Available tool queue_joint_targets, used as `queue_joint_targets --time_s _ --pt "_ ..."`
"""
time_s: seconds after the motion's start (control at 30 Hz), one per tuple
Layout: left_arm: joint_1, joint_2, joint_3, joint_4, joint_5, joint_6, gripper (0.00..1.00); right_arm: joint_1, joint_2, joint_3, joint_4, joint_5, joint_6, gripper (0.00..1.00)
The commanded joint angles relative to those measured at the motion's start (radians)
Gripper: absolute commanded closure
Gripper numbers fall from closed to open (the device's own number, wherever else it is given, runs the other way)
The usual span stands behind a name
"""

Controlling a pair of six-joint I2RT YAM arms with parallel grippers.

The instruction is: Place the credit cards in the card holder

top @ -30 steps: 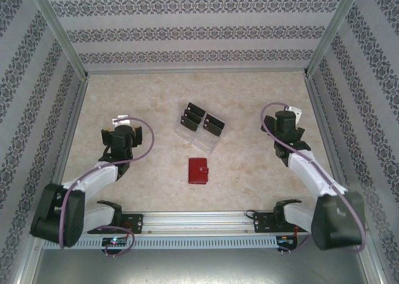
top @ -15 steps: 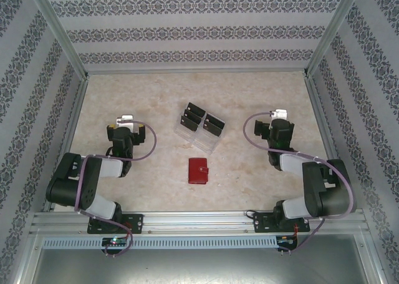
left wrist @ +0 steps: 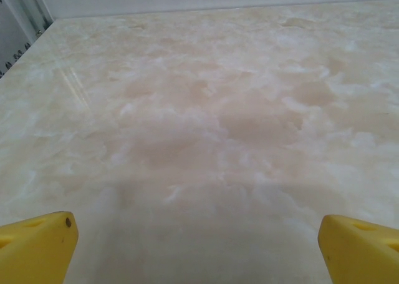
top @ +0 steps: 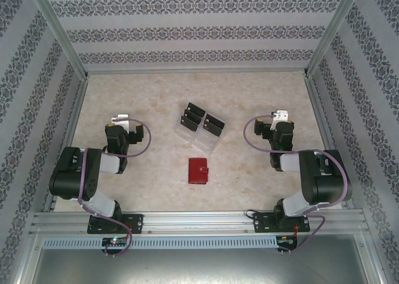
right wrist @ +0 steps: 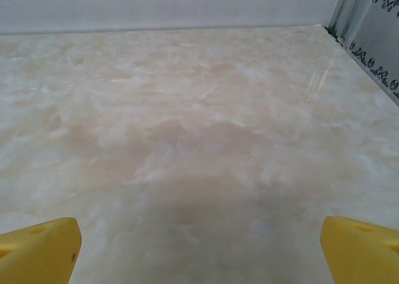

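top: overhead, looking down | wrists: low, facing forward — shared tabletop

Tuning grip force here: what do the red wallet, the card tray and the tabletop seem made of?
Card holder: matte red, likely leather or imitation, with a snap tab. Tray: clear plastic, see-through. Table: glossy marble-look surface with streaky reflections, probably laminate.

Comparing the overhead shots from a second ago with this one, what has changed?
Both arms came down a little toward the table, elbows now lower. The right claw drew slightly toward the centre; the left claw barely shifted. Both stay open and empty; nothing was grasped or released. The credit cards in the clear tray and the red card holder stayed put.
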Motion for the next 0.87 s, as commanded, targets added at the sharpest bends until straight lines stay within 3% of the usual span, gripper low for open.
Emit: queue_joint_targets --time_s 0.0,0.83 --pt "0.007 0.000 0.014 0.014 0.024 -0.026 0.00 0.014 -0.017 -0.002 0.028 -0.001 -0.016 0.02" --pt "0.009 0.004 0.020 0.010 0.026 -0.028 0.00 -0.004 -0.015 0.006 0.014 -0.040 -0.008 0.02"
